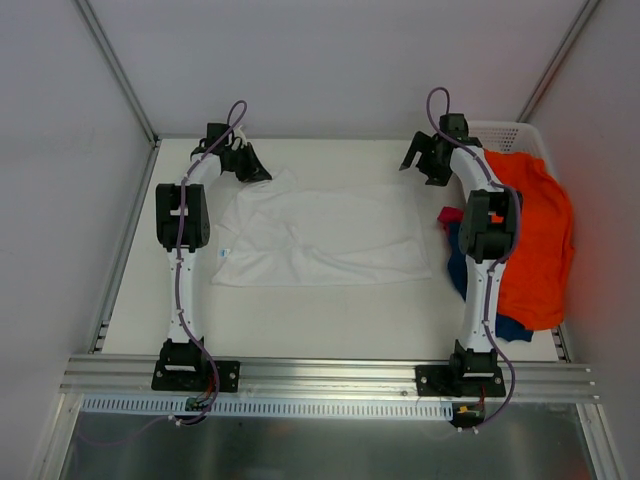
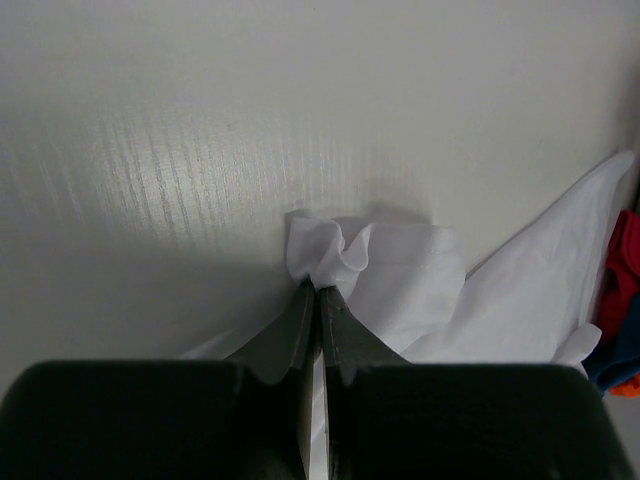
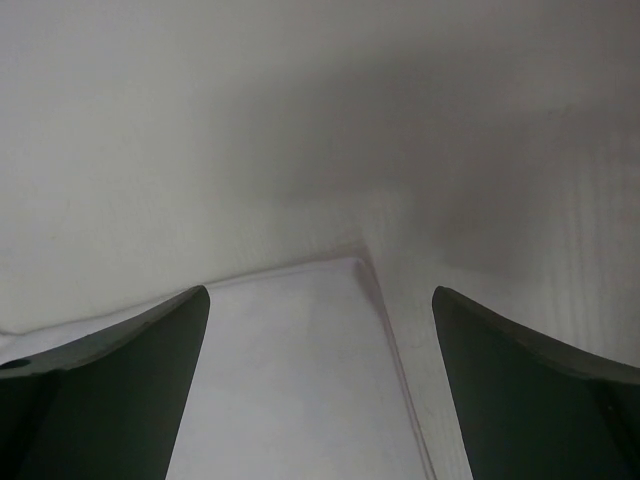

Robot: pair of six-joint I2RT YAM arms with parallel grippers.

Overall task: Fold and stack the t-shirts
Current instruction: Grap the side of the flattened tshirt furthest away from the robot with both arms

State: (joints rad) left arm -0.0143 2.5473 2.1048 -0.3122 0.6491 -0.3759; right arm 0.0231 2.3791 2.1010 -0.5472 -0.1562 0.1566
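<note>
A white t-shirt (image 1: pixel 315 238) lies spread on the table between the two arms. My left gripper (image 1: pixel 256 172) is at its far left corner, shut on a bunched bit of the white cloth (image 2: pixel 335 250). My right gripper (image 1: pixel 422 160) hovers open over the shirt's far right corner (image 3: pixel 345 268), fingers (image 3: pixel 120 380) wide to either side of it, nothing between them. At the right lies a bright orange t-shirt (image 1: pixel 535 240), with a navy blue one (image 1: pixel 458 262) and a magenta one (image 1: pixel 449 214) partly under it and behind the right arm.
A white lattice basket (image 1: pixel 510 137) stands at the back right, partly under the orange shirt. White walls close the table at the back and both sides. An aluminium rail (image 1: pixel 320 375) runs along the near edge.
</note>
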